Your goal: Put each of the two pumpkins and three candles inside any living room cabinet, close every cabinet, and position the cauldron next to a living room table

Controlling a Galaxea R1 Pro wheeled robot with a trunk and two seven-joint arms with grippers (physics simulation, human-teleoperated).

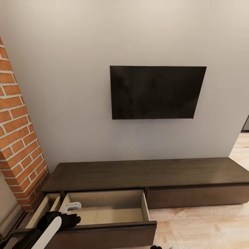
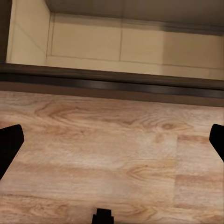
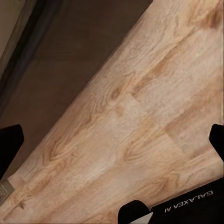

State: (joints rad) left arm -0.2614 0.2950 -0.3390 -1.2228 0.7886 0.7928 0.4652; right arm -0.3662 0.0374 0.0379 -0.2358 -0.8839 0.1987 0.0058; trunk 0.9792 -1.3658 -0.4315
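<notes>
The long low dark-brown cabinet [image 1: 148, 174] runs along the wall under the TV. One wide drawer [image 1: 103, 211] is pulled out, and its pale beige inside looks empty. A second drawer [image 1: 46, 205] at the far left is also pulled out. My left arm [image 1: 52, 224] reaches to the wide drawer's front left corner. My left gripper [image 2: 112, 144] is open over the wood floor, just in front of the drawer's front edge [image 2: 112, 84]. My right gripper [image 3: 112, 144] is open over the floor beside a dark drawer front [image 3: 70, 56]. Pumpkins, candles, cauldron and table are out of view.
A black TV [image 1: 157, 92] hangs on the grey wall above the cabinet. A brick column [image 1: 17, 138] stands at the left, close to the far-left drawer. Light wood floor [image 1: 207, 224] stretches to the right in front of the cabinet's shut right section [image 1: 197, 196].
</notes>
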